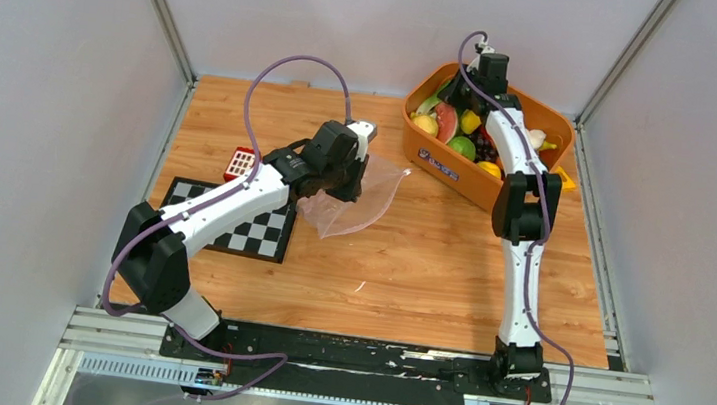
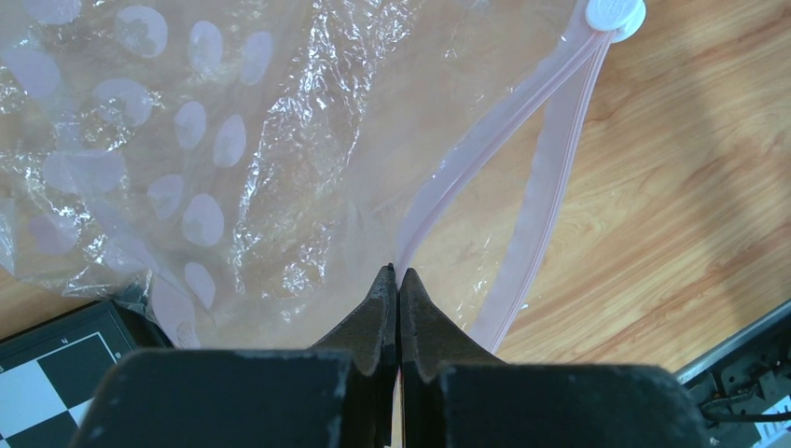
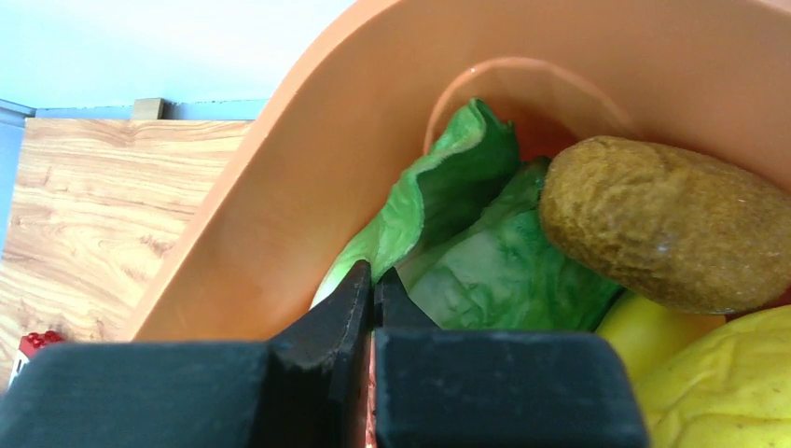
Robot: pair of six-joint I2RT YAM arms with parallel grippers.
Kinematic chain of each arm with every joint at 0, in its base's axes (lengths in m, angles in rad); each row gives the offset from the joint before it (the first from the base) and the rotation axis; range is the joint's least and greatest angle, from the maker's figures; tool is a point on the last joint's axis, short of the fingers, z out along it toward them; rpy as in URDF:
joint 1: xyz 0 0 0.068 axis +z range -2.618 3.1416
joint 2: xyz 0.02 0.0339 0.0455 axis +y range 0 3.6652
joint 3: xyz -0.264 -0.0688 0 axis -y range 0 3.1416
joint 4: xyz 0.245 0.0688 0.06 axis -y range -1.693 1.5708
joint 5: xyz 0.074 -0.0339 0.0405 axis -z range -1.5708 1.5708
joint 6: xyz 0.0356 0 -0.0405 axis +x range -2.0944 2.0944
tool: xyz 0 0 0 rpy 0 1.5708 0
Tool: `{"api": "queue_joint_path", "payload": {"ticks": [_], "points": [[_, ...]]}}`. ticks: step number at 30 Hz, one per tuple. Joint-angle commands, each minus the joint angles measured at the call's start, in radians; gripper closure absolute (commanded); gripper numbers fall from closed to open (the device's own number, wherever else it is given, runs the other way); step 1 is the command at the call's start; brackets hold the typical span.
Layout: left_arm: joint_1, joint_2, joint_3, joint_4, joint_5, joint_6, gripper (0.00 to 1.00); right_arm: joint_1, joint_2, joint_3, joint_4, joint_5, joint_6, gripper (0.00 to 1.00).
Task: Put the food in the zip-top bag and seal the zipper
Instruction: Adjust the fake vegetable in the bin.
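The clear zip-top bag (image 1: 367,195) with pale dots hangs crumpled over the table, left of the middle. My left gripper (image 1: 341,186) is shut on its mouth edge. In the left wrist view the jaws (image 2: 398,271) pinch one strip of the pinkish zipper (image 2: 504,140). The other strip bows away, so the mouth gapes, and a white slider (image 2: 615,13) sits at the far end. My right gripper (image 1: 464,88) is down in the orange basket. Its jaws (image 3: 374,271) are shut on a leaf edge of the green cabbage (image 3: 485,252). The watermelon slice (image 1: 446,121) and purple grapes (image 1: 486,148) lie in the basket.
The orange basket (image 1: 458,176) stands at the back right, its wall (image 3: 280,205) close beside my right fingers. A brown lumpy food (image 3: 662,224) and yellow fruit (image 3: 737,392) crowd the cabbage. A checkerboard (image 1: 251,233) and a small red block (image 1: 239,163) lie at the left.
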Motion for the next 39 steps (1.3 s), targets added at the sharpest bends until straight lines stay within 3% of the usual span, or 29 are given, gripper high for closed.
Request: {"api": "queue_joint_path", "payload": {"ticks": [1, 12, 31, 39], "points": [[0.002, -0.027, 0.032, 0.007, 0.009, 0.008, 1.0, 0.009, -0.113, -0.008, 0.054, -0.041, 0.0, 1.0], [0.001, -0.051, 0.011, 0.019, 0.017, 0.006, 1.0, -0.03, -0.443, -0.395, 0.233, -0.032, 0.014, 1.0], [0.002, -0.038, 0.022, 0.024, 0.04, 0.004, 1.0, -0.165, -0.682, -0.719, 0.358, -0.11, 0.088, 1.0], [0.001, -0.027, 0.027, 0.028, 0.047, 0.003, 1.0, -0.237, -0.751, -0.805, 0.518, -0.286, 0.233, 1.0]]}}
